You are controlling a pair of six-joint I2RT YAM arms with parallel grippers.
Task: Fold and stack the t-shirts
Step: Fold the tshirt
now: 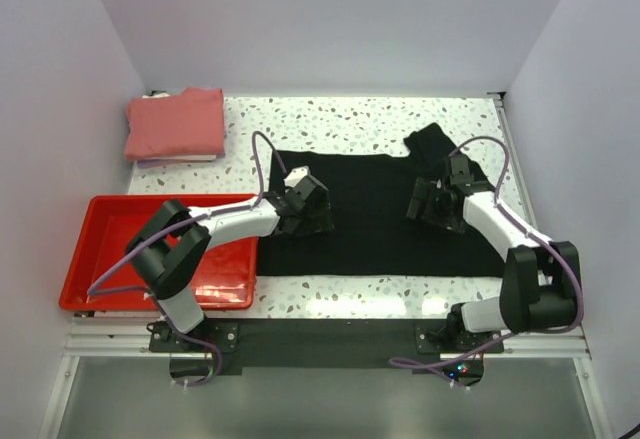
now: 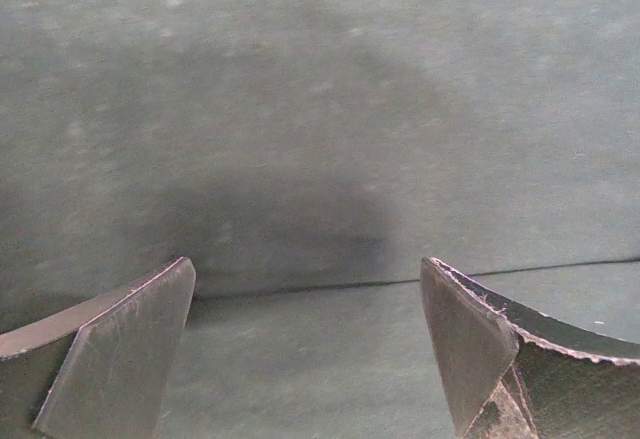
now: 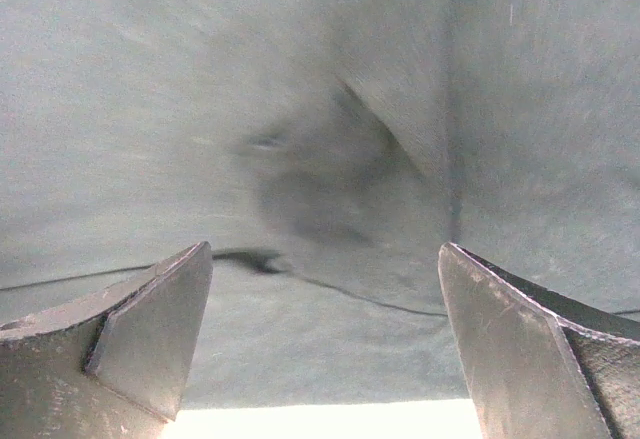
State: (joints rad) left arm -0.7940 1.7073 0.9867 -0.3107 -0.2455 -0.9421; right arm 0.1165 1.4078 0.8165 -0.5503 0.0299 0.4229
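The black t-shirt (image 1: 375, 214) lies spread flat in the middle of the table, one sleeve (image 1: 432, 144) sticking out at the far right. The salmon-pink shirt (image 1: 176, 123) lies folded at the far left. My left gripper (image 1: 305, 211) is open low over the black shirt's left part; its view shows only dark cloth (image 2: 320, 129) with a fold line between the fingers. My right gripper (image 1: 432, 204) is open low over the shirt's right part; its view shows dark cloth (image 3: 320, 109) with a crease and an edge.
A red plastic tray (image 1: 105, 244) sits at the near left, beside the left arm. White walls close in the table on the left, back and right. Speckled tabletop (image 1: 350, 114) shows around the shirts.
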